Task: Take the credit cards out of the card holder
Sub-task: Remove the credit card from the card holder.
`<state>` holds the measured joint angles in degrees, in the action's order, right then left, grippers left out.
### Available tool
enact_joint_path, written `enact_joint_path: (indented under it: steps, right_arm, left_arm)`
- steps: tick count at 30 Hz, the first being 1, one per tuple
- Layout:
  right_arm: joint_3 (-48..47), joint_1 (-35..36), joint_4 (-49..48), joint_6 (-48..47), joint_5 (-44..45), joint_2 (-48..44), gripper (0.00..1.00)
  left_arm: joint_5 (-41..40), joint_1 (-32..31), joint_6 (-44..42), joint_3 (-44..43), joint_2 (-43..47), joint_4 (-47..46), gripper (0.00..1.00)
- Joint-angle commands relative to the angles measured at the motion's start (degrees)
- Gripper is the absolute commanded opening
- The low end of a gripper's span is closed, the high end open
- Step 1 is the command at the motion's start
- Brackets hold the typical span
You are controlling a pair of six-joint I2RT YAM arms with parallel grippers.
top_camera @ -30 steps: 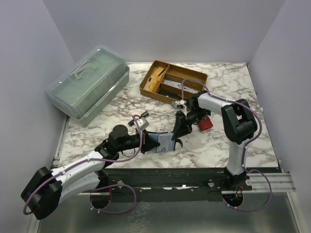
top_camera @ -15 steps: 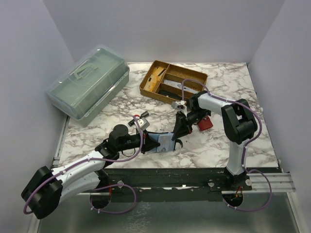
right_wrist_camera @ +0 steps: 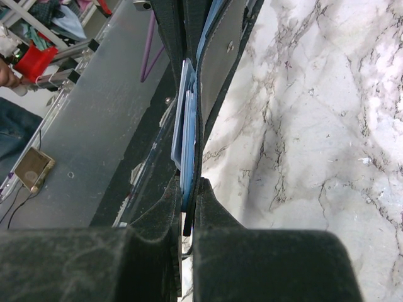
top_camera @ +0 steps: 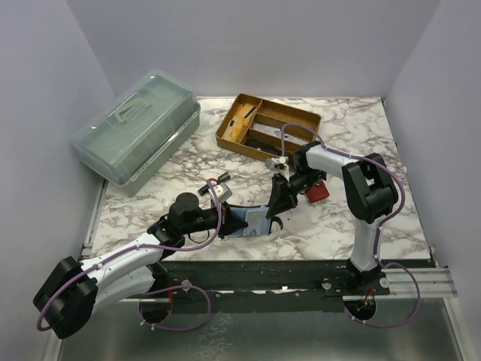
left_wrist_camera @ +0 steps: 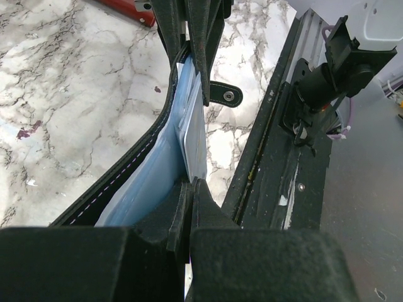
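Note:
The card holder [top_camera: 242,219] is black leather with a blue lining and is held off the marble between both grippers. My left gripper [left_wrist_camera: 191,184] is shut on its near end, where the lining [left_wrist_camera: 141,189] and a pale blue-grey credit card [left_wrist_camera: 194,135] run into the jaws. From the opposite end my right gripper [right_wrist_camera: 191,189] is shut on the blue credit cards [right_wrist_camera: 186,119], with the black leather cover [right_wrist_camera: 219,69] pressed in beside them. In the top view the right gripper [top_camera: 275,216] is just right of the pale card [top_camera: 256,219], and the left gripper [top_camera: 228,218] is at the holder's left end.
A red wallet [top_camera: 316,191] lies right of the right gripper. A brown divided tray [top_camera: 267,126] sits at the back, and a green lidded box [top_camera: 139,124] at the back left. The table's dark metal front rail [top_camera: 285,271] runs just below the holder.

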<state>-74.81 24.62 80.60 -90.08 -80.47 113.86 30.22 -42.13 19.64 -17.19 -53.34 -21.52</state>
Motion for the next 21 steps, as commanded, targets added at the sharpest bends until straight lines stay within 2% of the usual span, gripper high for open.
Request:
enact_joint_path:
  steps: [1,14,21]
  right_arm:
    - [1.1,-2.4,-0.1,-1.0,5.6,-0.9,0.00]
    - [1.8,-2.7,0.5,-1.9,5.7,-0.7,0.00]
    - [1.9,-2.6,0.3,-1.9,5.8,-0.5,0.00]
  left_arm:
    - [2.5,0.6,-1.3,-0.3,0.4,2.1,0.00]
    - [3.4,1.4,0.3,0.6,1.2,0.5,0.00]
    - [4.5,1.7,1.7,0.9,0.5,-0.9,0.04]
